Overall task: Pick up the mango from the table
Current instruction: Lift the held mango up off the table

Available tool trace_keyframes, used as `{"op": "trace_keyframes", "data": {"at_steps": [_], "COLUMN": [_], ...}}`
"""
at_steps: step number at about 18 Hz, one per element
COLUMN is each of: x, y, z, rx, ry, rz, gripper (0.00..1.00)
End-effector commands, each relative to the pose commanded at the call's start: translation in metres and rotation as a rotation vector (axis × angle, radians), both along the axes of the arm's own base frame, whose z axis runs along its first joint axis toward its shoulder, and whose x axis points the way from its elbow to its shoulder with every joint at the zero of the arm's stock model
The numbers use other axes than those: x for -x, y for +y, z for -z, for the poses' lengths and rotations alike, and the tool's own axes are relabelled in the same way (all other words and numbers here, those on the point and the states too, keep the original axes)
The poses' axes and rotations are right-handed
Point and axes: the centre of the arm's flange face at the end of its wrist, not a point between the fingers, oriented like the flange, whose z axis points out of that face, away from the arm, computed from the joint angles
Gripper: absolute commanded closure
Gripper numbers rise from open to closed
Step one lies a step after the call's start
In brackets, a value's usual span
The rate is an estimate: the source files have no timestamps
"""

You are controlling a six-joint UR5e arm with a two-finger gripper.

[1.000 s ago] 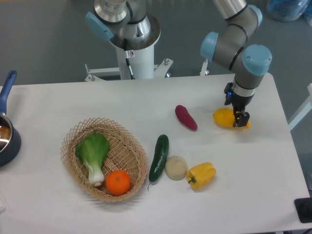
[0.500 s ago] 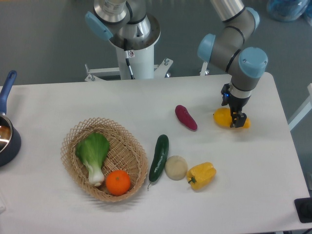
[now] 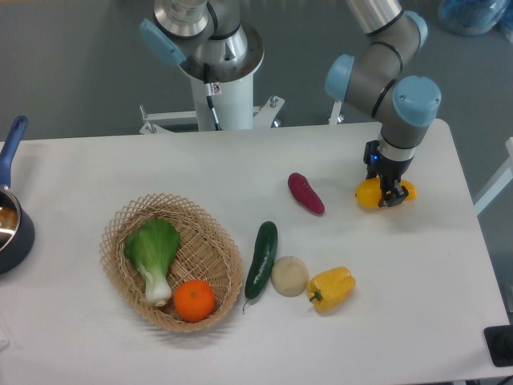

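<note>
Between the fingers (image 3: 389, 195) sits the mango (image 3: 370, 193), clamped at mid-body, at or barely off the tabletop (image 3: 240, 168). Recommend a straight vertical lift, grip firm, since glossy skin may slip.

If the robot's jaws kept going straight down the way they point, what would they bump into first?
The gripper points down at the mango and already sits on it, so the mango comes first, then the table beneath. How deep the jaws reach is unclear.

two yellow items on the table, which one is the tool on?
The mango, smooth and glossy, right of the purple sweet potato, under the tool. The lumpy yellow pepper lies apart, nearer the front edge.
</note>
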Motion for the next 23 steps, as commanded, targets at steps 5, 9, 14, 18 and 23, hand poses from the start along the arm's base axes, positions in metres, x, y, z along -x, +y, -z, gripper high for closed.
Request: {"op": "trace_keyframes", "data": {"at_steps": [5,9,14,18,23], "x": [0.015,0.038,0.060,0.071,0.076], "y": [0.016,0.049,0.063,0.073,0.081], "z": [-0.043,-0.111,-0.170,-0.191,-0.199], "rx": [-0.204,-0.471,-0.590,-0.625,-0.638], "ry": [0.014,-0.015,-0.013,-0.016,-0.024], "rz": [-0.126,-0.314,-0.452,-0.506,-0.540], "gripper": [0.72,0.72,0.72,0.72,0.72]}}
